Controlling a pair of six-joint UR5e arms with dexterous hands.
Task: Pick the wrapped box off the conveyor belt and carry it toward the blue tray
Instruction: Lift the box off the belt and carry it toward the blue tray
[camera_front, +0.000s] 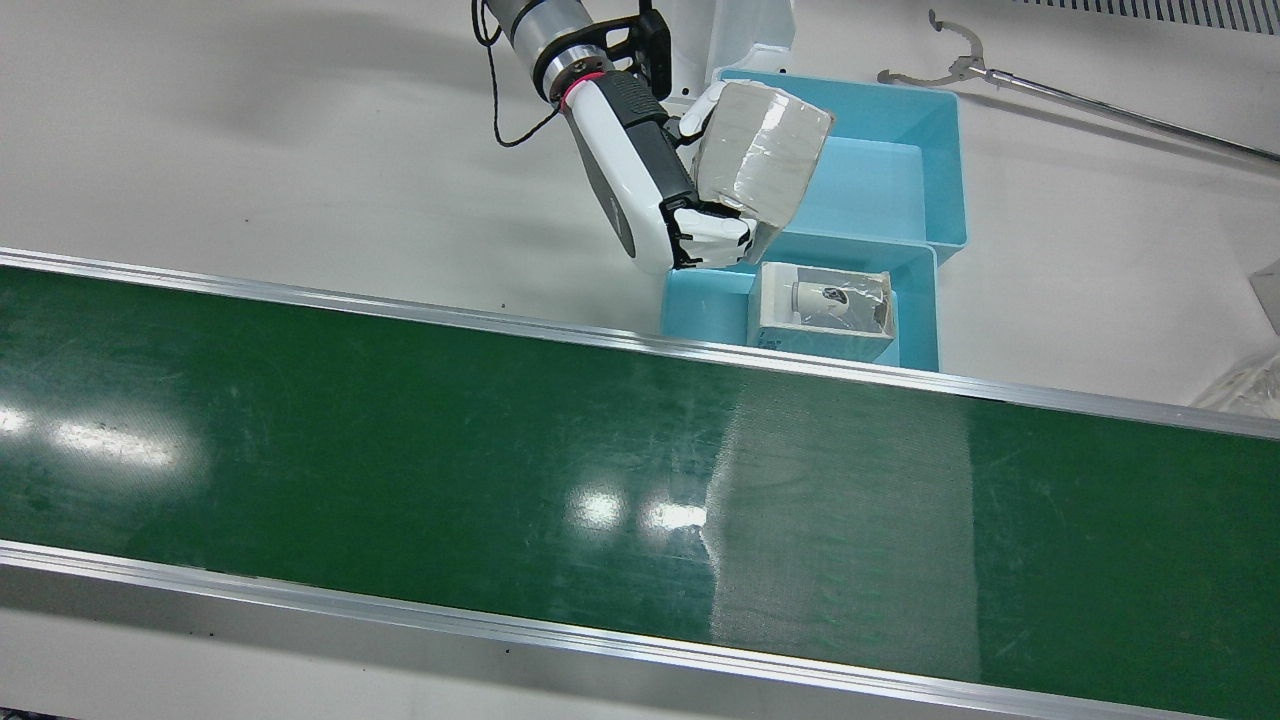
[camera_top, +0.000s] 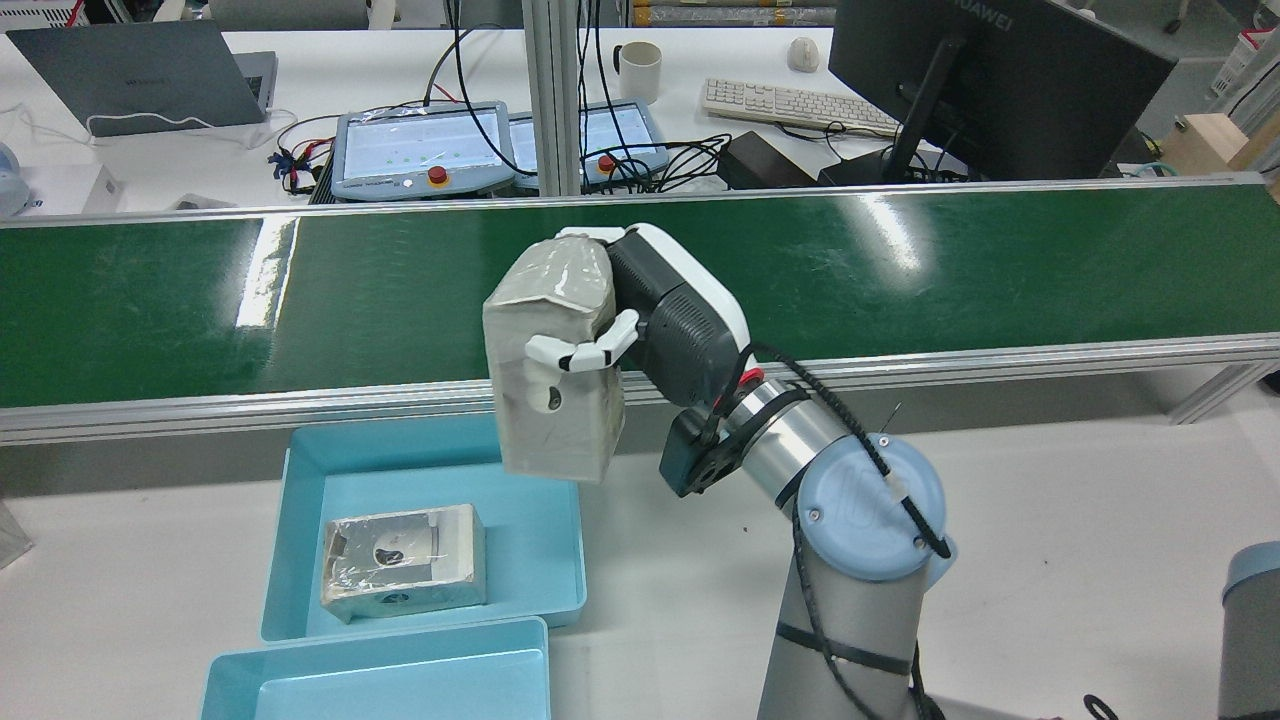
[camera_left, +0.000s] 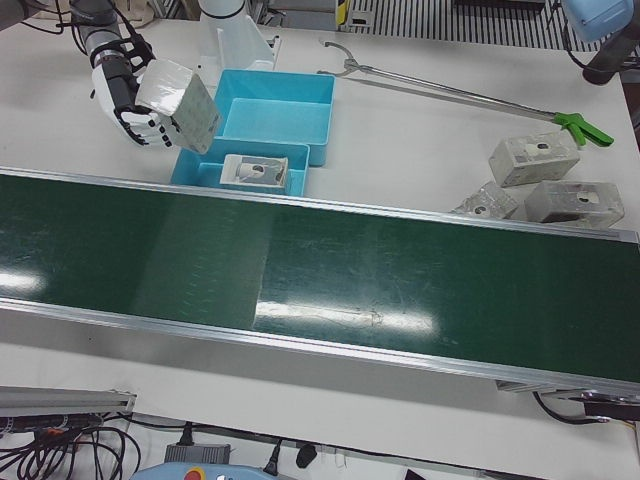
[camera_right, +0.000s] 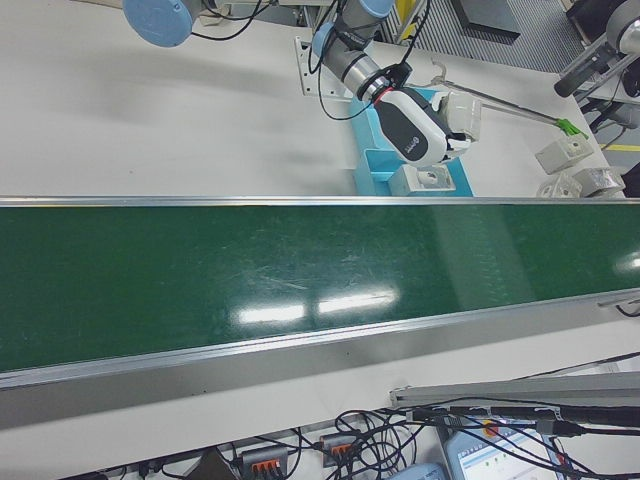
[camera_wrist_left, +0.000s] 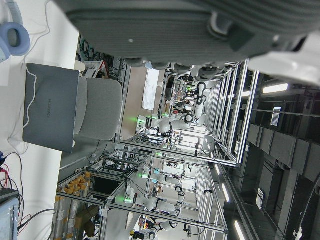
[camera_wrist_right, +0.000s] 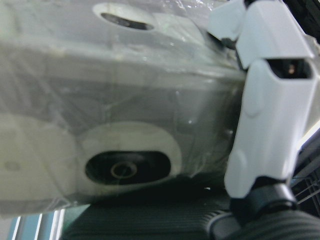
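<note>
Right hand (camera_top: 640, 330) is clamped on the wrapped box (camera_top: 555, 370), fingers (camera_top: 580, 352) curled over one face and thumb side behind it; box is off the conveyor belt (camera_top: 900, 270) and held in the air, tilted, above the near edge of the blue tray (camera_top: 300, 520). In the front view the same right hand (camera_front: 650, 190) carries the wrapped box (camera_front: 760, 160) over the join of the two trays, clear of the belt rail. Box is grey-white cardboard under shiny clear film, with a round cutout showing on one side

Right hand view is filled by the film-wrapped box (camera_wrist_right: 115, 115) pressed against the palm, one white finger (camera_wrist_right: 265, 115) wrapping its edge

Blue tray already has a second wrapped box (camera_top: 405, 560) lying flat in it, near the tray's left-centre; not touching the held one. A second blue tray (camera_top: 380, 680) sits just beside the first, on the robot's side, and looks bare in the front view (camera_front: 880, 170)

Conveyor belt (camera_front: 500, 450) is green, glossy, nothing on it in any view

Left hand: only its own camera shows part of it, dark underside along the top edge (camera_wrist_left: 200, 30), aimed out at the lab; cannot tell whether it is spread or closed

On the table past the trays: a long reach-grabber tool (camera_left: 450, 90) with a green handle, and three more wrapped boxes (camera_left: 545, 185) clustered near the belt's far end
</note>
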